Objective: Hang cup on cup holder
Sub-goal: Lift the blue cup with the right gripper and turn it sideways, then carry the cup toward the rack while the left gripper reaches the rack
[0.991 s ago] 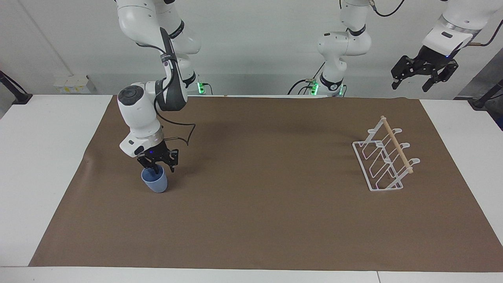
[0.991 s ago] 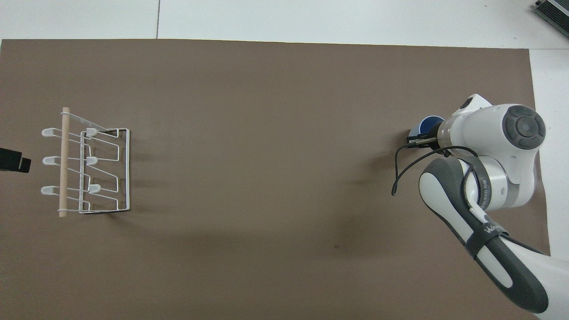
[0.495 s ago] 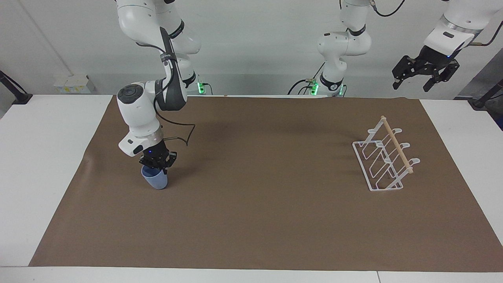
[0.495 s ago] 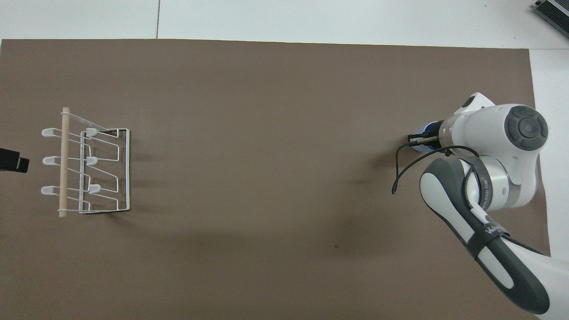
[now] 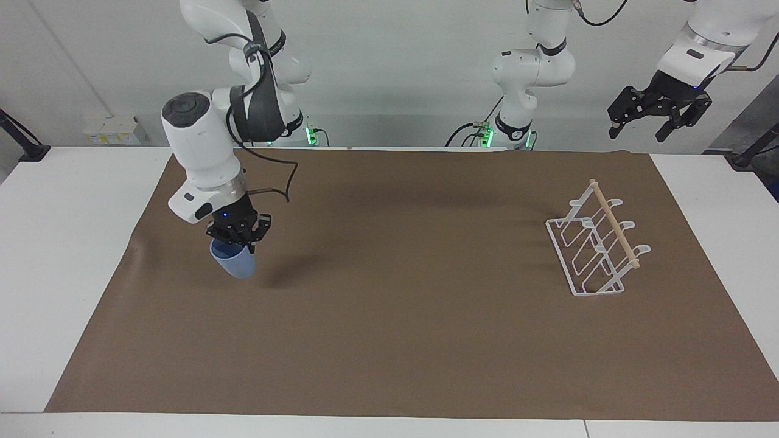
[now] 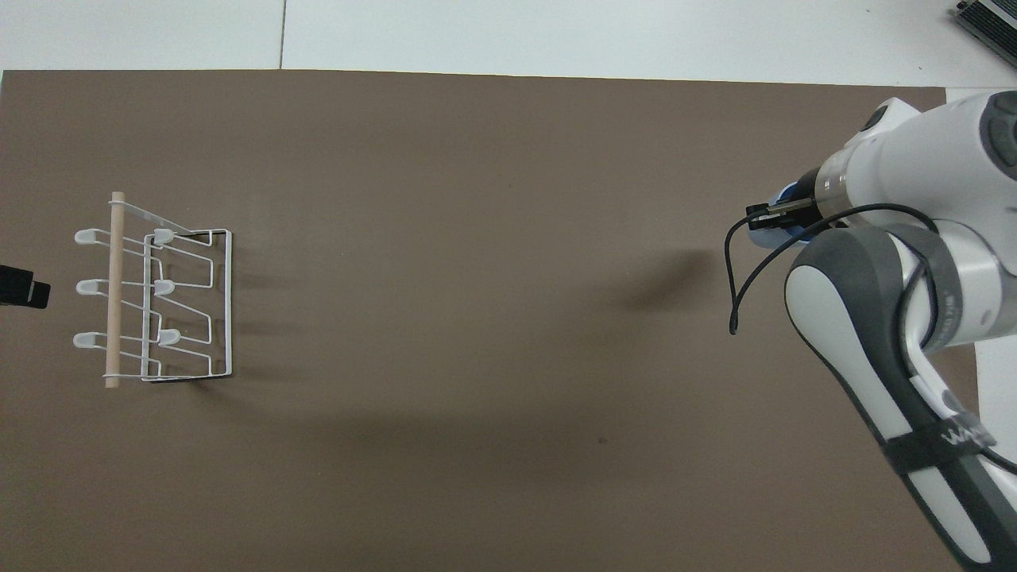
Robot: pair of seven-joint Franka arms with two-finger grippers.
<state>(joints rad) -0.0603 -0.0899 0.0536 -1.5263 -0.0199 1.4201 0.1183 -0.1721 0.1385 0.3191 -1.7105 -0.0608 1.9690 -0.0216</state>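
The light-blue cup (image 5: 234, 261) hangs tilted in my right gripper (image 5: 238, 238), which is shut on its rim and holds it a little above the brown mat at the right arm's end of the table. In the overhead view only a blue sliver of the cup (image 6: 785, 192) shows beside the right gripper (image 6: 775, 216), under the arm. The white wire cup holder (image 5: 599, 246) with its wooden dowel stands empty on the mat at the left arm's end; it also shows in the overhead view (image 6: 159, 306). My left gripper (image 5: 637, 129) waits open, high in the air.
The brown mat (image 5: 414, 316) covers most of the white table (image 5: 61, 243). A tip of the left gripper (image 6: 24, 287) shows at the overhead view's edge, beside the cup holder. The right arm's cable loops near its wrist.
My right gripper closed on the cup's rim and lifted it off the mat, tilting it. The left arm has hardly moved.
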